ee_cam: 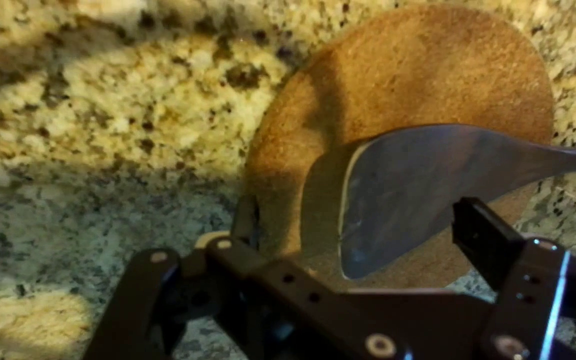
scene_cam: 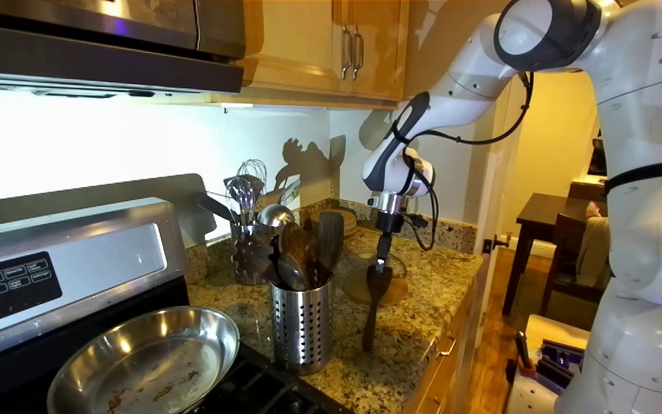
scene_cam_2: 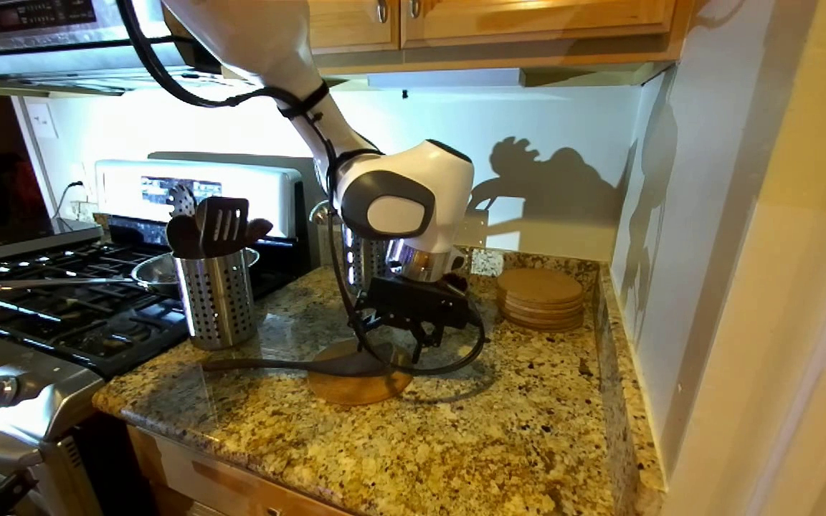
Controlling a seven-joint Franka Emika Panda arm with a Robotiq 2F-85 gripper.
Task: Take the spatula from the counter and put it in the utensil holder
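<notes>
The gripper (ee_cam: 355,215) stands with its fingers (ee_cam: 485,235) spread wide, the head of the spatula (ee_cam: 408,192) showing between them in the wrist view; whether either touches it cannot be told. The spatula lies over a round wooden disc (ee_cam: 418,70) on the counter (ee_cam: 188,117). Both exterior views show its handle (scene_cam_2: 259,364) whole, ending near the utensil holder (scene_cam_2: 216,304); the wrist view cuts it off. A slotted turner (scene_cam_2: 226,223) rises from that holder in an exterior view. Whisks (scene_cam: 242,192) in a rear steel cylinder (scene_cam: 249,259) show in an exterior view.
</notes>
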